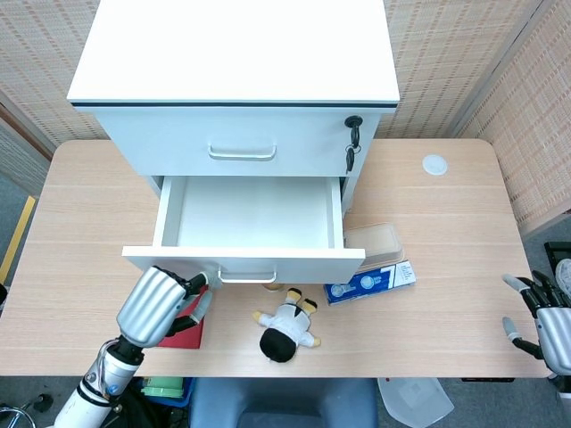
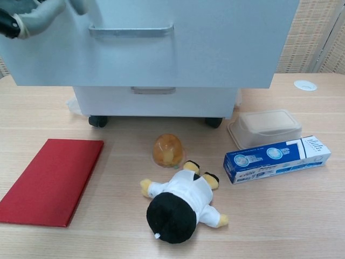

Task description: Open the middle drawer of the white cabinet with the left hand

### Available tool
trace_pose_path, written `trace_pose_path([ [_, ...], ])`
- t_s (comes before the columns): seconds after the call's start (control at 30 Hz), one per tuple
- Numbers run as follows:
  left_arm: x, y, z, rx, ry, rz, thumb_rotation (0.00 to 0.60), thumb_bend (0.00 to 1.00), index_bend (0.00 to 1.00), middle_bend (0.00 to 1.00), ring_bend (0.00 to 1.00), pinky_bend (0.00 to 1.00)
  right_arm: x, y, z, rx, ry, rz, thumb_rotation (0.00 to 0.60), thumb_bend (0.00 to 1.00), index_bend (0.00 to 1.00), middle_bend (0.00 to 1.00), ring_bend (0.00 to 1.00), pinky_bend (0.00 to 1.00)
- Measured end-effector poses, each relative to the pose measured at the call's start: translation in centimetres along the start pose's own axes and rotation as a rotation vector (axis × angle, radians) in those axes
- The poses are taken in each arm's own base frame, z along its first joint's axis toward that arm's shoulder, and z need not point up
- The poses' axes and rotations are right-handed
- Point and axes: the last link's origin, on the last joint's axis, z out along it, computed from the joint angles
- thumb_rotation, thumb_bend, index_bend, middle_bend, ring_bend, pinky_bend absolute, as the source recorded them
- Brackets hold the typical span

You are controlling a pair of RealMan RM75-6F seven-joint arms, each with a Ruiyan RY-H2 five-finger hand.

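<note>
- Our left hand [image 1: 153, 304] sits below the left end of the middle drawer's [image 1: 245, 223] front, fingers curled, tips near the handle [image 1: 247, 275]; we cannot tell whether they hook it.
- The drawer stands pulled well out of the white cabinet [image 1: 236, 98].
- Our right hand [image 1: 546, 323] hangs off the surface's [image 1: 446, 294] right edge, fingers spread, holding nothing.
</note>
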Motion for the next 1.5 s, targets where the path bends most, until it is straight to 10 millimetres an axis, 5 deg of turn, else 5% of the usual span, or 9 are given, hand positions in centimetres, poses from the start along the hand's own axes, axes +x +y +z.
trace_pose_path([
  [0.13, 0.5, -1.0, -0.8, 0.02, 0.031, 0.013, 0.6, 0.55, 0.76, 0.95, 1.0, 1.0, 0.0, 0.0, 0.1, -0.001, -0.003, -0.001, 0.6, 0.34, 0.18, 0.22, 0.18, 0.21],
  [0.3, 0.8, -2.3, -1.9, 0.043, 0.054, 0.026, 0.6, 0.56, 0.79, 0.95, 1.0, 1.0, -0.2, -0.2, 0.3, 0.006, -0.008, -0.002, 0.6, 0.34, 0.18, 0.22, 0.18, 0.21],
  [1.17, 0.4, -11.6, -10.3, 0.383, 0.006, 0.209, 0.6, 0.56, 0.77, 0.84, 0.94, 1.0, -0.1, -1.1, 0.6, 0.017, -0.015, -0.017, 0.6, 0.34, 0.18, 0.22, 0.18, 0.21],
  [1.37, -0.1, -14.8, -13.7, 0.554, -0.034, 0.232, 0.6, 0.55, 0.63, 0.71, 0.78, 0.79, -0.1, -1.1, 0.7, 0.02, -0.017, -0.012, 0.6, 0.34, 0.18, 0.22, 0.18, 0.21],
  [1.5, -0.7, -16.6, -15.9, 0.618, -0.067, 0.28, 0.6, 0.55, 0.47, 0.6, 0.46, 0.52, -0.1, -1.3, 0.8, 0.031, -0.02, -0.015, 0.6, 0.33, 0.18, 0.22, 0.18, 0.21],
])
